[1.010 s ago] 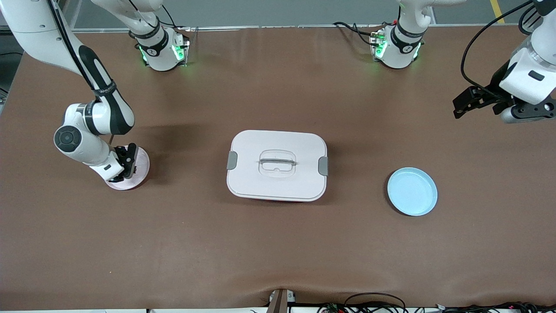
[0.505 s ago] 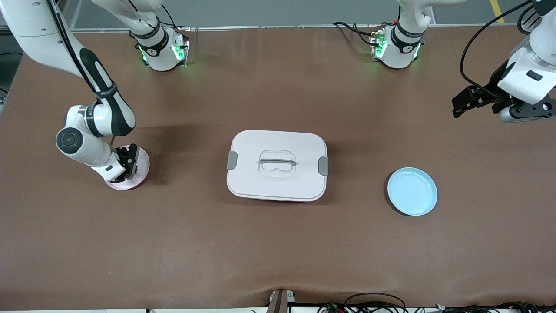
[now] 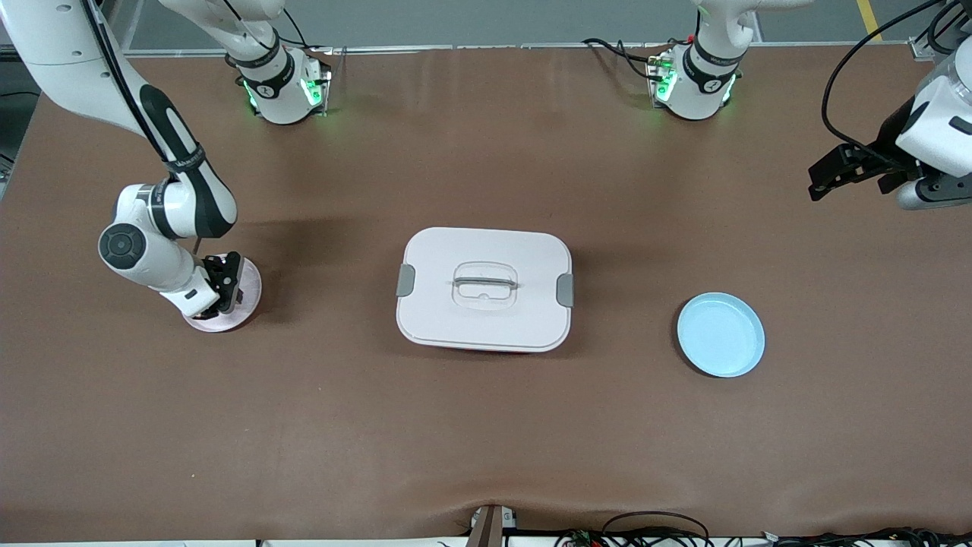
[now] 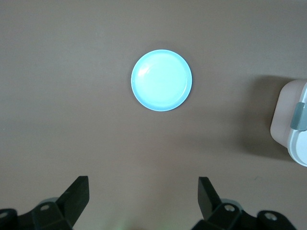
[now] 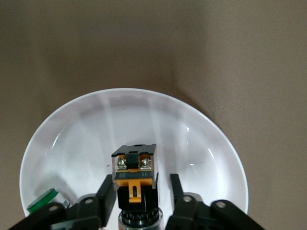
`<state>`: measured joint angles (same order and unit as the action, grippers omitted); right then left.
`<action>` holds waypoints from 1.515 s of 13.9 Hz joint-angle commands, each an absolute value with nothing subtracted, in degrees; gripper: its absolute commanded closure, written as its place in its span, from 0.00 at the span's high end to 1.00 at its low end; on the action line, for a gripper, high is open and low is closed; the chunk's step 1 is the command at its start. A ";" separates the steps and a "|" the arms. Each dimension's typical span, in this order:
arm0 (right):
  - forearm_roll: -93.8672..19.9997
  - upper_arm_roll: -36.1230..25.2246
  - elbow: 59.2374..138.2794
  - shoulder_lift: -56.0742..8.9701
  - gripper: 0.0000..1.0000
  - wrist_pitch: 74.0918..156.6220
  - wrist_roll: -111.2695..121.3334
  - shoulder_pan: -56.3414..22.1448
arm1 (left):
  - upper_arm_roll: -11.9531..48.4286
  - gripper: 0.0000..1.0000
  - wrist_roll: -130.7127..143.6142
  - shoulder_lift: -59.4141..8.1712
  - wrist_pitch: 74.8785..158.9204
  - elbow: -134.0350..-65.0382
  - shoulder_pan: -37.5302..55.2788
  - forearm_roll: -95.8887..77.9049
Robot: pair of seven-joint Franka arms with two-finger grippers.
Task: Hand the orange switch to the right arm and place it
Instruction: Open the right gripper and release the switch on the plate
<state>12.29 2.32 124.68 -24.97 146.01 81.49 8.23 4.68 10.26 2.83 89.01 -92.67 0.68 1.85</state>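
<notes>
The white lidded box (image 3: 484, 289) sits in the middle of the brown table (image 3: 486, 425) and serves as the landmark here. Toward the right arm's end of the table from the box lies a small white dish (image 3: 244, 298), much of it covered in the front view by the right arm's wrist. The right gripper (image 3: 225, 283) is down in that dish. In the right wrist view its fingers (image 5: 106, 191) stand slightly apart on either side of the orange switch (image 5: 135, 175), a small black block with an orange face and two screws on top. A thin gap shows on one side, so the switch stands in the white dish (image 5: 201, 143) between the parted fingers and is not pinched. The lower end of the switch is cut off by the frame edge and hidden by the gripper body. A small green piece (image 5: 42, 200) lies near the dish's rim, partly hidden by the gripper; what it is cannot be made out. The switch itself cannot be seen in the front view.

Toward the left arm's end of the table from the box lies a pale blue plate (image 3: 721, 335), a little nearer the front camera than the box. The left gripper (image 3: 829, 173) hangs in the air over the table's edge region past that plate, its arm cut off by the frame. Its fingers (image 4: 76, 194) are spread wide with nothing between them; the left arm waits.
</notes>
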 commanded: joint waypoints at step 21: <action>5.46 3.69 112.41 -22.50 1.00 140.88 15.41 9.05 | 4.83 1.00 9.05 3.87 87.27 -91.58 0.26 1.67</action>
<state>7.10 2.82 113.13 -22.40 140.25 20.40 8.22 4.80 10.24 3.00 88.11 -91.69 0.57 1.85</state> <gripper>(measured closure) 0.000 0.000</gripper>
